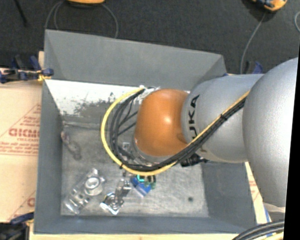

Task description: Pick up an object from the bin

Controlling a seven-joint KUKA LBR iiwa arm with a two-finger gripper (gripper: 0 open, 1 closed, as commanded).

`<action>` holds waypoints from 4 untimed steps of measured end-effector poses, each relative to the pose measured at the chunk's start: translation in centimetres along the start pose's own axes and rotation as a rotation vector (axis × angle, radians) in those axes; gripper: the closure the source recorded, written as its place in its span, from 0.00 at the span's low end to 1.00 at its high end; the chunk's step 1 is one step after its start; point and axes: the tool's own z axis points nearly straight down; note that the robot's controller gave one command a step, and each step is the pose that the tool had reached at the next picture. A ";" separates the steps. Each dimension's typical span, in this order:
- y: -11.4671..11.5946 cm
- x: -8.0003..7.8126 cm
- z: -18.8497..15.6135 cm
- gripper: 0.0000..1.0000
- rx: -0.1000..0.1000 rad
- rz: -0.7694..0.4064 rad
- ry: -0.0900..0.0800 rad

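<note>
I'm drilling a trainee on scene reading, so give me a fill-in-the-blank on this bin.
The cover on the arm's wrist is ____ in colour. In this view the small blue-green thing is to the ____ of the silvery round part. The bin is made of ____ metal.
Missing words: orange; right; grey.

Glare whitens the far wall of the bin [84, 98]; surrounding floor [159, 18] is dark
</note>
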 end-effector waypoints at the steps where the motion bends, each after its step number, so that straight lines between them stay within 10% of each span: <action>1: -13.0 0.4 5.8 0.00 -0.001 -0.316 -0.018; 2: -6.9 1.2 5.1 0.00 0.001 -0.590 -0.011; 3: -7.0 1.2 5.2 1.00 0.000 -0.583 -0.010; 4: -7.3 1.4 -1.0 1.00 0.005 -0.598 -0.014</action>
